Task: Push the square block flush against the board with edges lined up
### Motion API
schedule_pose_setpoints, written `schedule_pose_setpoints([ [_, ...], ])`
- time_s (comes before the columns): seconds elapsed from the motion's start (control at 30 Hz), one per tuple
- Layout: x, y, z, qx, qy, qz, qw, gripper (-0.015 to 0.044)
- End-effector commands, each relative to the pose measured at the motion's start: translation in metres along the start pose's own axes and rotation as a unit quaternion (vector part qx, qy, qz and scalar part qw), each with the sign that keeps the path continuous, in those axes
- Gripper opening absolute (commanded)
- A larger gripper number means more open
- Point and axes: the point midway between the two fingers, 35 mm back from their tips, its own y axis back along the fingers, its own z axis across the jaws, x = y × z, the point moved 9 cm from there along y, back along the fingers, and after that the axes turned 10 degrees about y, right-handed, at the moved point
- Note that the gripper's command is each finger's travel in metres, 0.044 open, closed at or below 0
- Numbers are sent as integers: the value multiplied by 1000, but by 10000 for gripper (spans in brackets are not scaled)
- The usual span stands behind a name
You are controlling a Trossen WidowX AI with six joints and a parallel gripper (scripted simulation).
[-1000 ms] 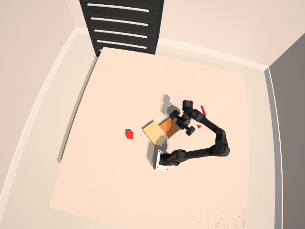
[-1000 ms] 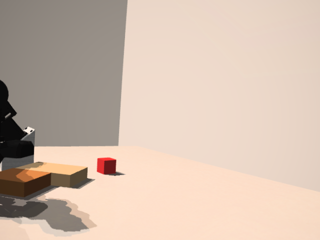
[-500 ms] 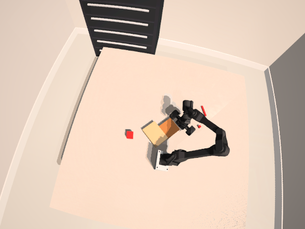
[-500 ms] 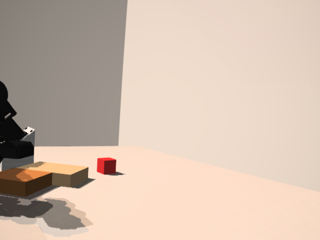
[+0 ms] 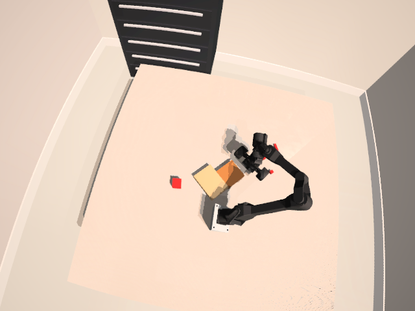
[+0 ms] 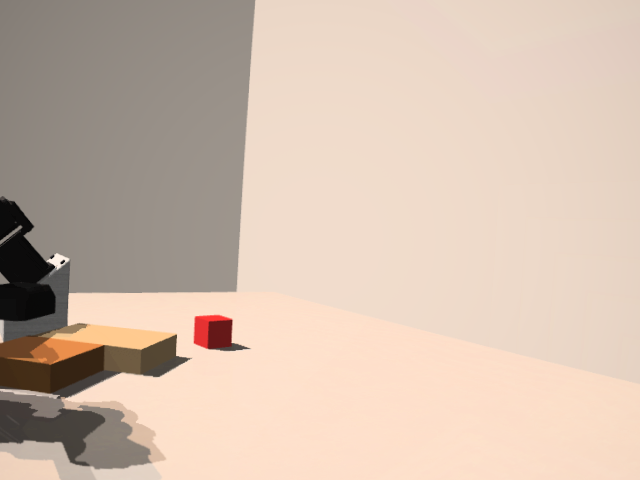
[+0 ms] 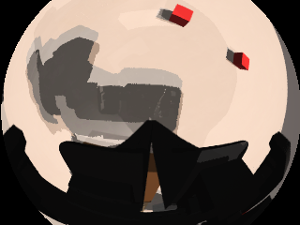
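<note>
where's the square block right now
In the top view, the orange square block lies right of the tan board, against its long side, just left of the gripper from above.

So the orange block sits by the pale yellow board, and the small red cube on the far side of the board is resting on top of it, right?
Not quite: the small red cube stands apart on the table, as the exterior view shows.

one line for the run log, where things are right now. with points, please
jaws: shut, nothing between | orange block (image 5: 231, 172) (image 6: 46, 351): flat, beside tan board (image 5: 209, 181) (image 6: 121, 335) | red cube (image 5: 176, 183) (image 6: 212, 331): apart from both
</note>
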Motion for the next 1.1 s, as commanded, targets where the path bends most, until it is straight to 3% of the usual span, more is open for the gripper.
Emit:
schedule_pose_setpoints([
  [0.0,-5,-3,0,1,5,5,1000,0],
  [0.2,-15,-3,-2,2,5,4,1000,0],
  [0.4,-12,50,-2,1,5,5,1000,0],
  [0.53,-12,52,-2,1,5,5,1000,0],
  [1.07,25,55,-2,-3,259,3,966,0],
])
